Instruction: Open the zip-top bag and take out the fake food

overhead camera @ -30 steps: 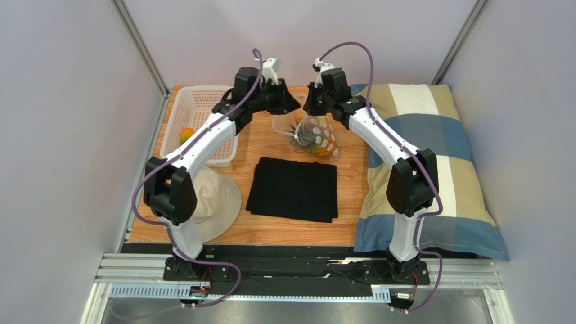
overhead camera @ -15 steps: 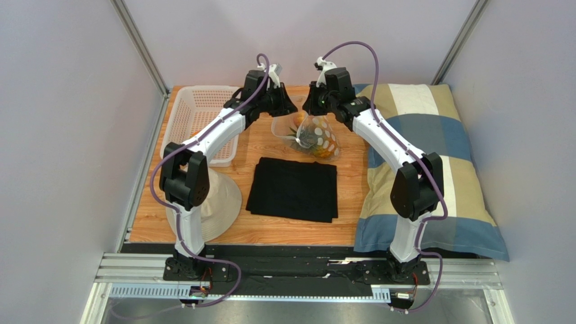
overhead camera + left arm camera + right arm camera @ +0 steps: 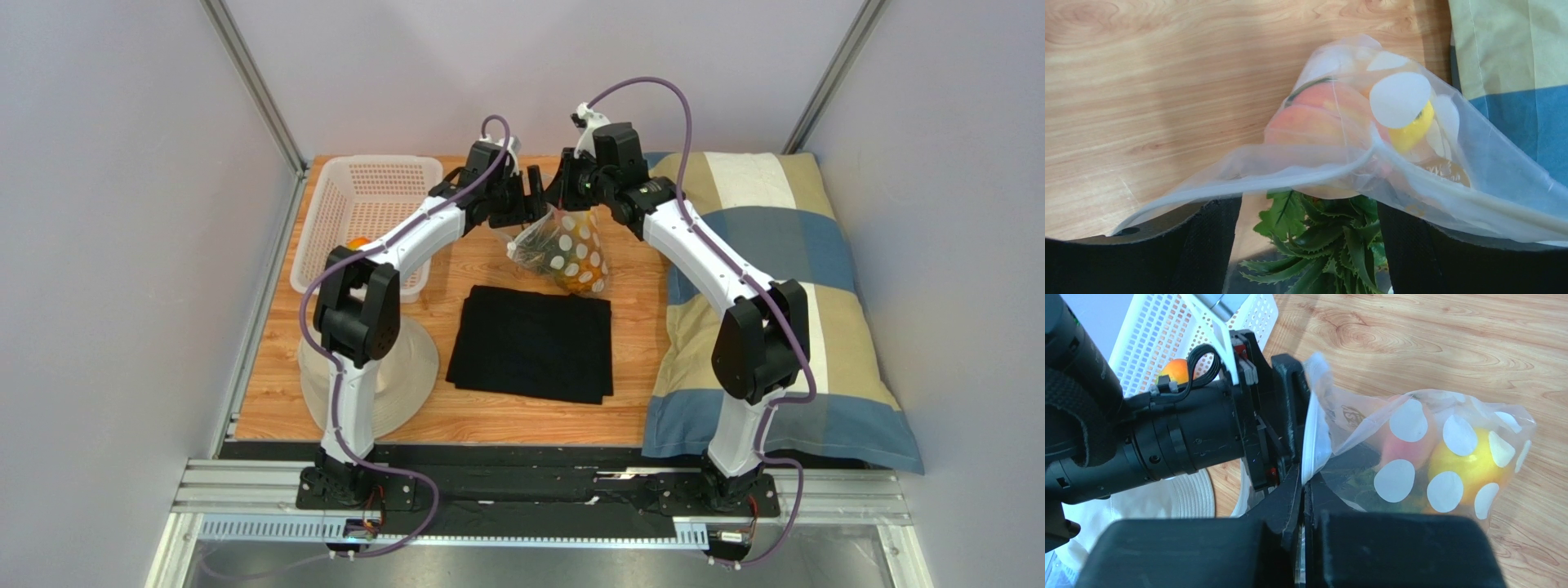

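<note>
The bag (image 3: 567, 251) is hanging just beyond the far edge of the cloth (image 3: 531, 343), with the food (image 3: 1322, 119) sagging in its bottom. Whether that bottom is touching the table (image 3: 478, 410) cannot be told. The right gripper (image 3: 1303, 493) is pinching one lip of the bag's mouth between closed fingers. The left gripper (image 3: 1309, 251) is standing with its fingers spread wide and gripping nothing. The other lip is lying slack across them, and green leaves are showing in the gap.

The film is looking thin, floppy and slick, so it is likely to slide out of any loose pinch. The food is probably light hollow plastic, yet it is dragging the pouch into a teardrop. The best hold is likely the free lip at the mouth, opposite the right gripper's pinch, rather than the belly.

Beyond the cloth the two grippers are crowding each other, almost touching. The basket (image 3: 362, 202), beyond the cloth to its left, and the pillow (image 3: 773, 282), to its right, are hemming in the wood. The cloth itself is offering the nearest flat landing for the food.
</note>
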{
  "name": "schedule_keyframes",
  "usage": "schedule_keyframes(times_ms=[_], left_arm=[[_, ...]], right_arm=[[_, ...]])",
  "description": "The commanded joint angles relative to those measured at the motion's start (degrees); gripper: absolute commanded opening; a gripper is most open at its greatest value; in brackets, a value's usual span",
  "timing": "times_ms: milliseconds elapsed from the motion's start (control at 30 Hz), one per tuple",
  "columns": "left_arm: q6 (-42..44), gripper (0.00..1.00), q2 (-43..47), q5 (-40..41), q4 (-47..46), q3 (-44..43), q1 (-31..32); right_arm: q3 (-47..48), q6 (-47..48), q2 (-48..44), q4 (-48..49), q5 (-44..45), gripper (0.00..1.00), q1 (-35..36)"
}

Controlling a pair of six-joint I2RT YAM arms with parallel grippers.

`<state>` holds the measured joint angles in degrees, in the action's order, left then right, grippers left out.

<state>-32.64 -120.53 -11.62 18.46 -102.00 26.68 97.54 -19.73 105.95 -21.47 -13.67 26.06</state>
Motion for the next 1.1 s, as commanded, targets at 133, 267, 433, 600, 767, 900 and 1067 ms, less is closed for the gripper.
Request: schedule_keyframes(times_ms=[133,267,433,600,767,900,1067], left_arm=[[-2.7,0.95,-5.7,-1.4,0.7,-7.9,0.3],[-4.2,0.90,-9.4,-8.9,-3.5,-9.0,0.3],[-5.6,0.90,-9.9,-15.4,-12.8,-6.2,0.3],[-8.3,0.91,-11.4,-14.0,-16.8,-6.4,0.3],[-11.4,0.86,-14.3,-15.2,-20.5,-8.0,0.3],[-12.0,0.67,-13.7,-15.5,-23.3,-5.8,0.3],[-7.6,0.31,-7.2,-10.6,-23.3,-1.0,0.2]], right_arm=[[1.1,-0.8,-1.7,4.1,-2.1,0.00,0.5],[1.3,-0.4,-0.9,3.8,-1.8,0.00,0.5],[2.0,-0.7,0.4,4.0,-2.8,0.00,0.4],[2.0,-0.8,0.5,4.0,-3.5,0.00,0.6],[1.1,-0.8,-0.7,4.6,-3.8,0.00,0.7],[0.5,-0.6,-1.4,4.8,-3.6,0.00,0.7],[0.4,1.0,-1.5,4.1,-0.8,0.00,0.3]])
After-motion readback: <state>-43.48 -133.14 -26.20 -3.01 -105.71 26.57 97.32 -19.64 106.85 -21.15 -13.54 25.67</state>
